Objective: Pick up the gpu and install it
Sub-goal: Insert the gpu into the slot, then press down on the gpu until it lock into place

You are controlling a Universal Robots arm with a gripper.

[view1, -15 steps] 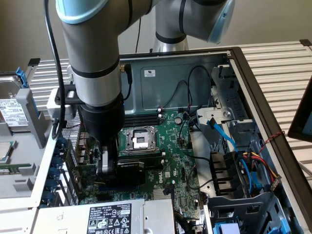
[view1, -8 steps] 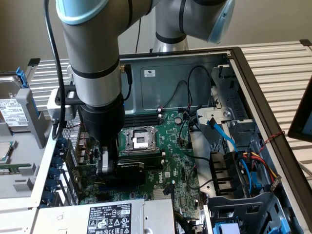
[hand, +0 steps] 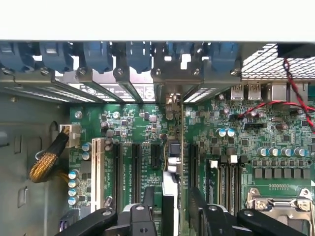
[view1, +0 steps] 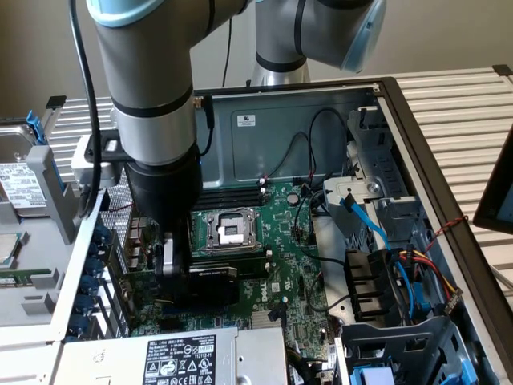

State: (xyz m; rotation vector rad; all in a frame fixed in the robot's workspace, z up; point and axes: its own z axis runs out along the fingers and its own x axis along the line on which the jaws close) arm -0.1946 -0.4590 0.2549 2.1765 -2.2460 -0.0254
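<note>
Hand point(hand: 170, 216) fingers flank gpu point(hand: 170, 196) on motherboard point(hand: 236, 142)

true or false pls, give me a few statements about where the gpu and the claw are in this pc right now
1. The gpu lies flat on a table outside the case. False: it stands on edge on the motherboard, between the claw's fingers.
2. The claw is down inside the open case. True.
3. A large cooler covers the cpu socket. False: the socket has no cooler on it.
4. A blue cable runs through the drive area at the exterior view's right. True.
5. The claw is clamped tight on the gpu. False: gaps show on both sides of the card.
</note>
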